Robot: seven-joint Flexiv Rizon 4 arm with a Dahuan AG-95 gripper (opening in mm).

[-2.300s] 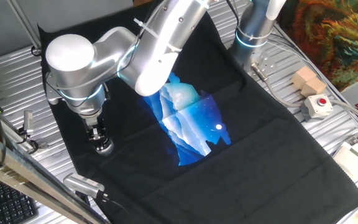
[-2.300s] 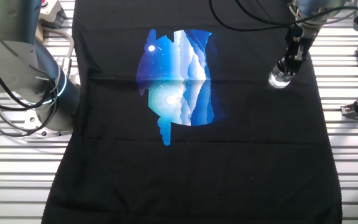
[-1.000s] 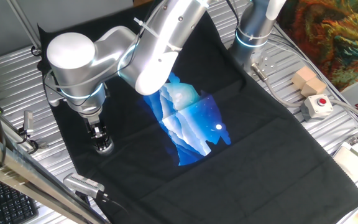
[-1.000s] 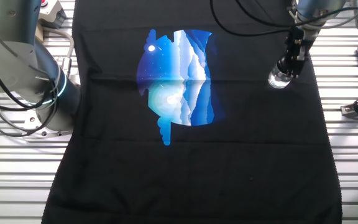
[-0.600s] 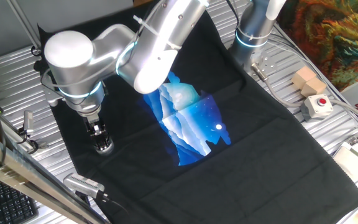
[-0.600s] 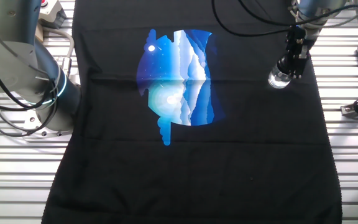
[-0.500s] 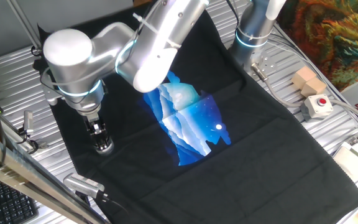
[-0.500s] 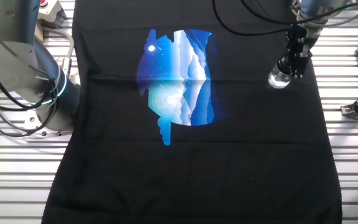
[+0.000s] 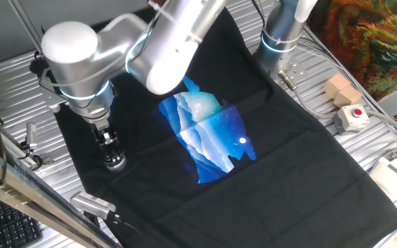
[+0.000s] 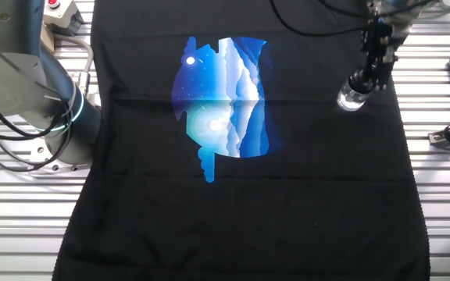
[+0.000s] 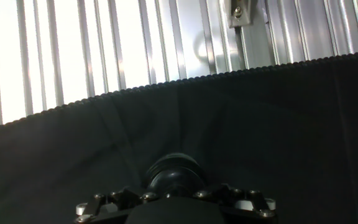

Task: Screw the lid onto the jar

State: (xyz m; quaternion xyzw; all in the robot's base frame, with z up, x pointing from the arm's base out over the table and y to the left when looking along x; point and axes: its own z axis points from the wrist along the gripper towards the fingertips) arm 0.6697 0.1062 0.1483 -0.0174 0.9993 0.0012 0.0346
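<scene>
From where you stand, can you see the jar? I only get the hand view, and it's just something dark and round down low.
Observer: Yes. The jar is clear glass, standing on the black cloth right under the gripper.
Operator: Is the cloth all black?
Observer: No, a blue moonlit mountain picture is printed on it, away from the jar.
Operator: Anything red anywhere?
Observer: A box with a red button sits on the metal table beyond the cloth's edge, beside a wooden block.
</scene>
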